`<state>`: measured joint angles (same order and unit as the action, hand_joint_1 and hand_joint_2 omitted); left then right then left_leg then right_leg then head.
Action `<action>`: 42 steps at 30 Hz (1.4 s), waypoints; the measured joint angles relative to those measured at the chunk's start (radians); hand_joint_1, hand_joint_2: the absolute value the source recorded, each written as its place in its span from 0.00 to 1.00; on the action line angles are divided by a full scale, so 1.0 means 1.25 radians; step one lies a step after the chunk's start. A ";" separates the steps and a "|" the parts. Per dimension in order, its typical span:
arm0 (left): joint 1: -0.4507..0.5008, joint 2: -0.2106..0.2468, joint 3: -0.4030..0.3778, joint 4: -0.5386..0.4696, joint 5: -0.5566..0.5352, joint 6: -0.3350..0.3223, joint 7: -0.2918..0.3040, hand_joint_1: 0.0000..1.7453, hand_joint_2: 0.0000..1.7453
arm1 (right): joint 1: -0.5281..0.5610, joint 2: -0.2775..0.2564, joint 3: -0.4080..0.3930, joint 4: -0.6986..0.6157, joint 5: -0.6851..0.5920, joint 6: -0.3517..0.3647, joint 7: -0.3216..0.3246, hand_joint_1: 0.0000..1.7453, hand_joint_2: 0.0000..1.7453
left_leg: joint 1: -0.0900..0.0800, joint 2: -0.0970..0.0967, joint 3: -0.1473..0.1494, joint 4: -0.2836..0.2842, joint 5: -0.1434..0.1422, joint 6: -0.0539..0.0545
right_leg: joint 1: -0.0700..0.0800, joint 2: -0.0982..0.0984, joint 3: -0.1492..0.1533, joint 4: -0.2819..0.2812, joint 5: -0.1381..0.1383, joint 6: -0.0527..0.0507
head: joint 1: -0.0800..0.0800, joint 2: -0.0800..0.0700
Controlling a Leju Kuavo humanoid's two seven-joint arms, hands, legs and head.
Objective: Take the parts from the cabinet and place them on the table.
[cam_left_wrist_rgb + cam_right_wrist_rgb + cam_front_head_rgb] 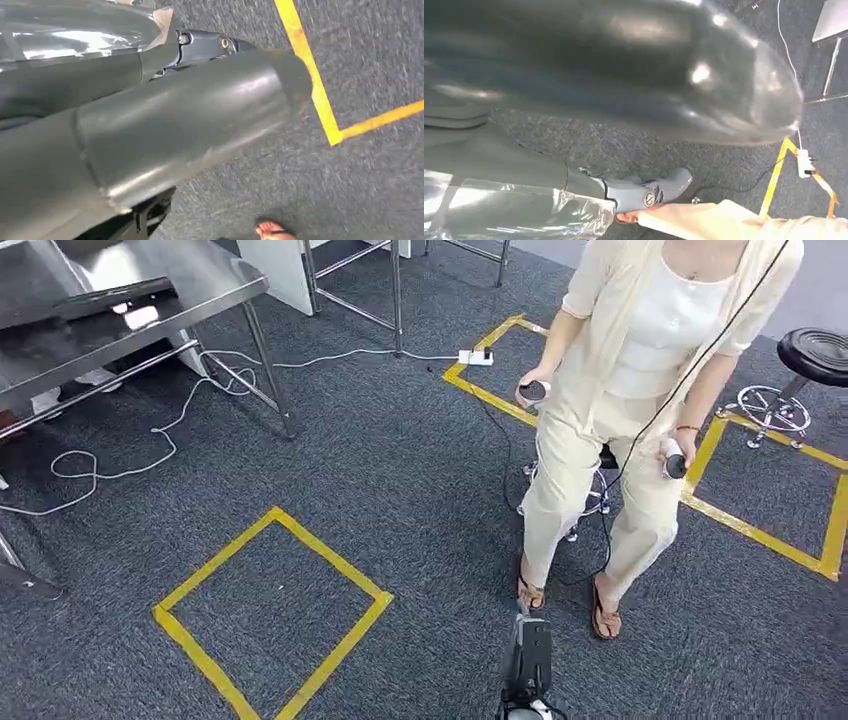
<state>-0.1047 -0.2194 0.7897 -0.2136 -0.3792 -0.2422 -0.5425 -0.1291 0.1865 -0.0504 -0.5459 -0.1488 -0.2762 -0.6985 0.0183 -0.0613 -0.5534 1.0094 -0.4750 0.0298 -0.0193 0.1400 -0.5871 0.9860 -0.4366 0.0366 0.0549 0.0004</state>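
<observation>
Grey carpet [420, 490] below both hanging hands, seen in all views. Steel table [200, 280] well ahead of the hands, off to the left; nothing readable as a part on its visible top. Person in cream clothes [640, 370] sitting close ahead of the right hand [624, 75], sandalled foot [270, 230] also near the left hand [165, 130]. Yellow tape square [270, 610] on the floor ahead of the left hand, one corner of tape just past its thumb in the left wrist view. Black stool [815, 355] far off on the right-hand side.

Left hand: thick grey thumb across the frame, dark fingers [205, 44] beyond it, clear plastic film [75, 30] lying against them. Can't tell if pinched or just touching, nor what's inside.

Right hand: same story, fingers [644, 192] next to a second clear plastic film [499, 215]. Grip state unreadable.

White cable [150, 440] trailing from under the table to a power strip [476, 357], well ahead of both hands. Two dark controllers [533, 392] in the person's hands.
</observation>
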 joint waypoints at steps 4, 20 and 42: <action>0.001 -0.001 0.000 0.000 0.000 0.000 0.000 0.00 0.00 | -0.006 -0.001 0.000 0.001 0.000 0.000 0.000 0.00 0.00 | -0.003 0.049 0.000 -0.010 0.008 0.020 | 0.002 -0.099 -0.080 0.165 -0.083 -0.010 | 0.006 0.000; -0.005 -0.001 0.000 0.000 0.001 -0.001 0.012 0.00 0.00 | -0.022 -0.002 -0.001 0.021 0.004 0.011 0.000 0.00 0.00 | -0.003 0.050 -0.078 0.196 -0.122 -0.019 | -0.002 -0.101 0.022 -0.006 -0.002 -0.036 | -0.002 0.000; -0.011 -0.001 0.000 0.000 -0.002 -0.009 0.020 0.00 0.00 | -0.013 -0.002 -0.015 0.036 -0.006 0.002 0.000 0.00 0.00 | -0.011 0.129 0.007 -0.006 -0.001 0.008 | 0.001 -0.182 0.010 0.019 -0.018 0.014 | 0.006 0.000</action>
<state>-0.1187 -0.2201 0.7893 -0.2140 -0.3811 -0.2541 -0.5173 -0.1458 0.1839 -0.0694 -0.5013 -0.1564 -0.2735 -0.6981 0.0050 0.0994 -0.5447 1.0016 -0.4769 0.0399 -0.0180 -0.0881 -0.5743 1.0104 -0.4596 0.0546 0.0625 0.0004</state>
